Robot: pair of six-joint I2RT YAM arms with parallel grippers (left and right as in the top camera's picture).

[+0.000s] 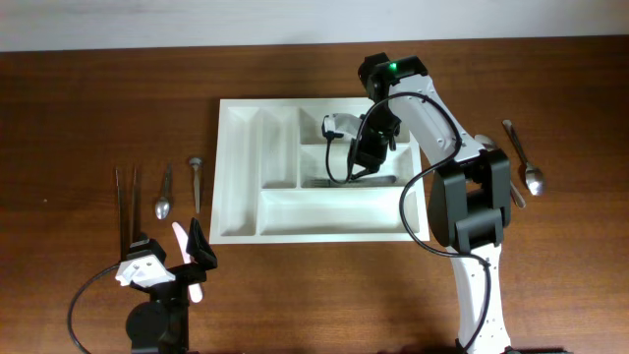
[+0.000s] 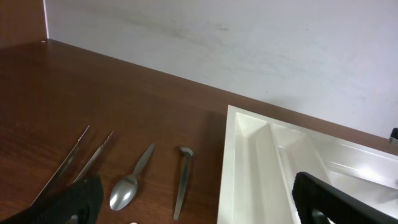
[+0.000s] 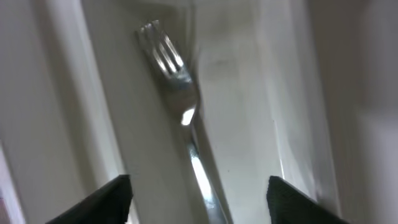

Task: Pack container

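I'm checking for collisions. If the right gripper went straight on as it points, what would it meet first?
Probably the fork lying in the container, straight ahead of the open right gripper; the container's floor lies just under it. Depth is hard to judge.

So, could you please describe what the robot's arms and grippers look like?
The right arm has white links, black joints, a lit green light and a looping black cable. The left arm looks mostly black, with a white wrist block. The fingers are black.
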